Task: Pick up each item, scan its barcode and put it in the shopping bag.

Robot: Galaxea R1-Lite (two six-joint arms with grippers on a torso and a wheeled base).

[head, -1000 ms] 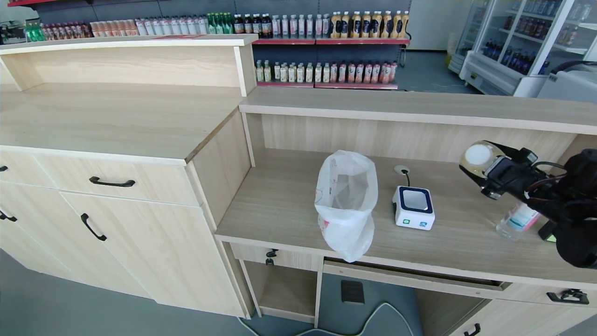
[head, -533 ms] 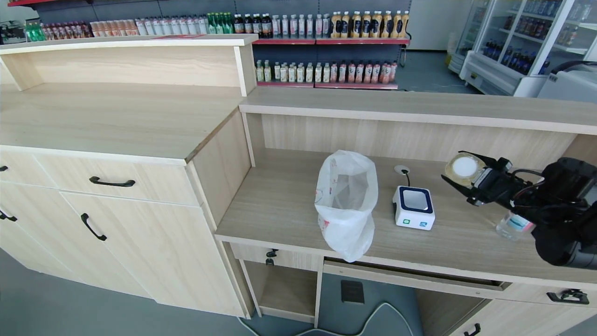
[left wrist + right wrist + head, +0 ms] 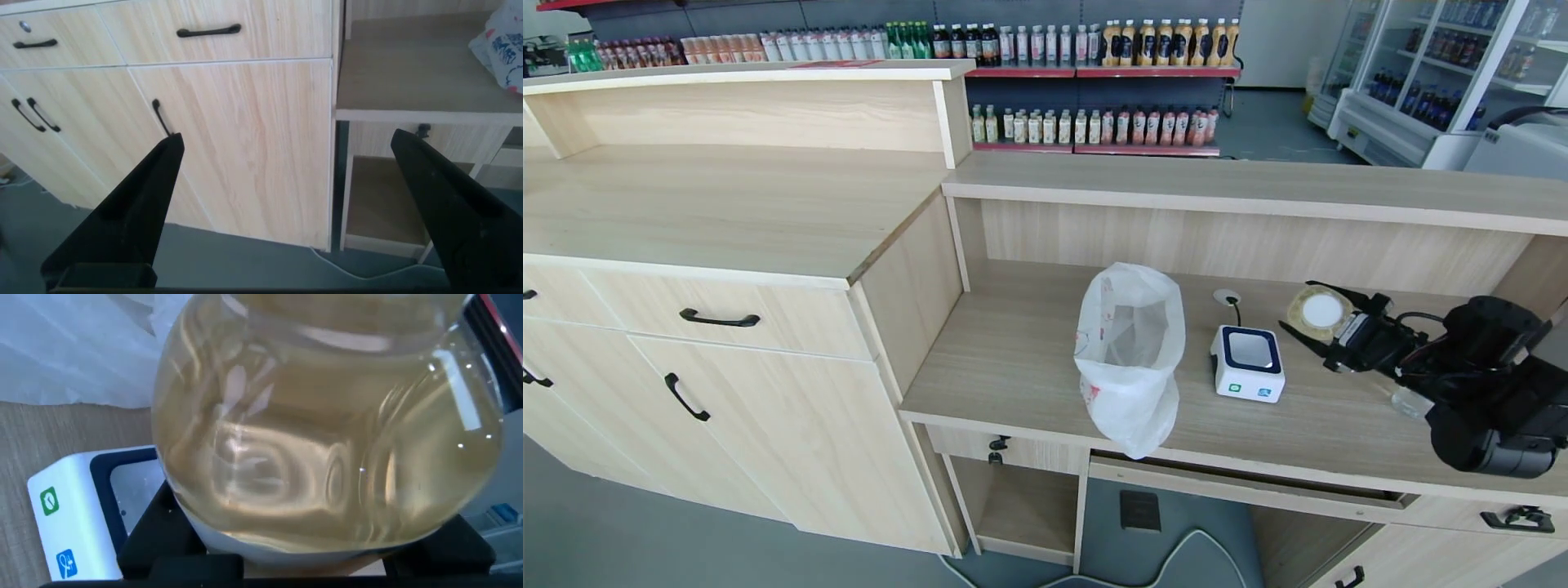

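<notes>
Clear bottle [image 3: 1321,313] gripped by right claw [image 3: 1298,307]; second bottle [image 3: 1408,401] mostly hidden.

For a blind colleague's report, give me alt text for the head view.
The right gripper holds a bottle of pale liquid over the wooden counter, right of the scanner. An open white bag stands left of the scanner.

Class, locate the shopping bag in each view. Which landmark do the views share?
Head view: the shopping bag stands on the desk, left of the scanner.
Left wrist view: the shopping bag sits on the desk, past the open cubby.
Right wrist view: the shopping bag lies beyond the scanner and the gripped bottle.
Shared landmark: the desk.
</notes>
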